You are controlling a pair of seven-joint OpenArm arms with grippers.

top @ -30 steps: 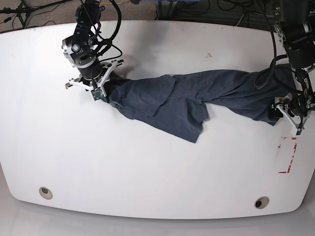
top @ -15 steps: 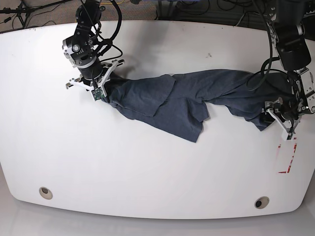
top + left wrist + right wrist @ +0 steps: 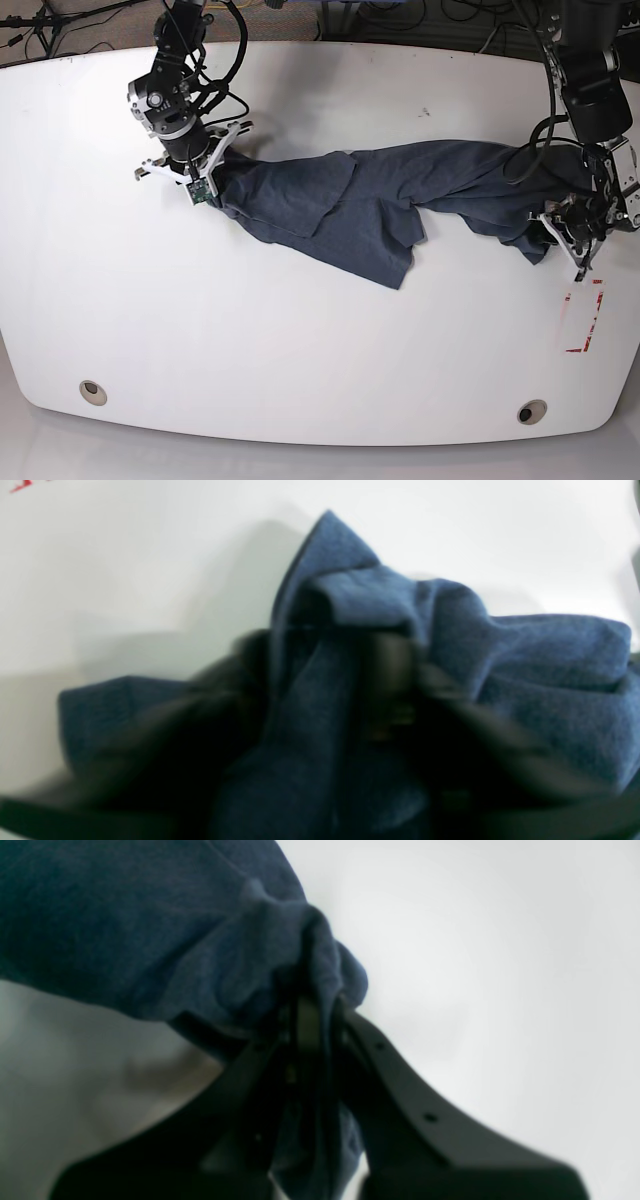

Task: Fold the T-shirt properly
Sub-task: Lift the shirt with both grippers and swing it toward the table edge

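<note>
The dark navy T-shirt (image 3: 370, 200) lies bunched in a long band across the white table (image 3: 300, 340). At the band's left end in the base view, my right gripper (image 3: 205, 178) is shut on the cloth. In the right wrist view its jaws (image 3: 315, 1010) pinch a gathered fold of the T-shirt (image 3: 125, 930). My left gripper (image 3: 562, 235) is at the band's right end. In the left wrist view its blurred dark fingers (image 3: 395, 680) press on both sides of a raised fold of the T-shirt (image 3: 525, 670). No lettering or neck tag shows.
A red tape mark (image 3: 582, 318) lies on the table just in front of the left gripper. Two round holes (image 3: 92, 391) (image 3: 531, 411) sit near the front edge. Cables hang beyond the far edge.
The left gripper has shifted slightly in over the shirt's right end, and its jaws have narrowed onto the cloth. The right gripper and its end of the shirt have stayed put.
</note>
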